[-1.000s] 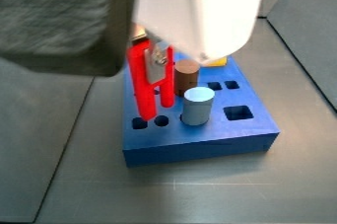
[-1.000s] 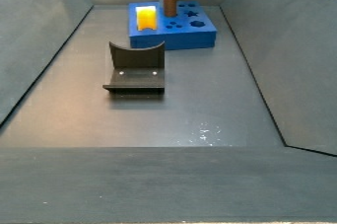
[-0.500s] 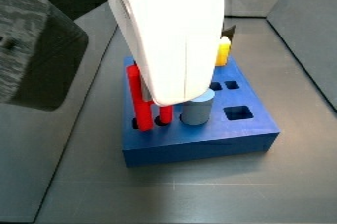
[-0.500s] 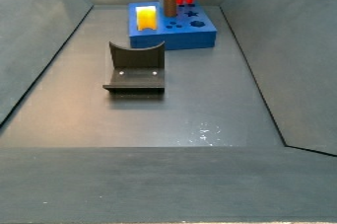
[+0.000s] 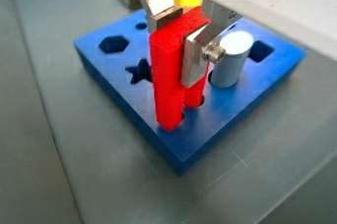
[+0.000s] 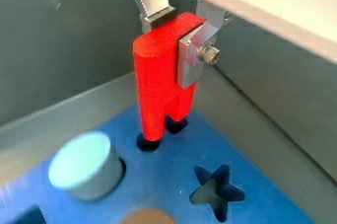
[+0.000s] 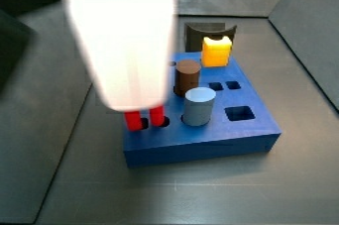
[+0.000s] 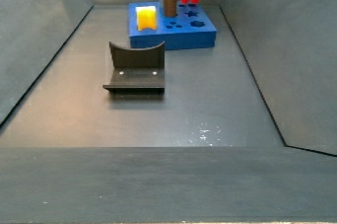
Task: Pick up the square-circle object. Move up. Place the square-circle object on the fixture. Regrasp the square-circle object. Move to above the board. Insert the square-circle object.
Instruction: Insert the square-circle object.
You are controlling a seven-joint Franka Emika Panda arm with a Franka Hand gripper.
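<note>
- The fixture (image 8: 134,67) stands on the floor, well apart from the board (image 8: 171,37), unchanged from a second ago.
- The gripper (image 5: 184,33) is above the board, jaws clamped on the square-circle object (image 5: 174,68), held upright.
- The object sits lower than a second ago; in both wrist views its prongs (image 6: 162,127) are just above board holes beside the grey cylinder (image 6: 82,165).
</note>
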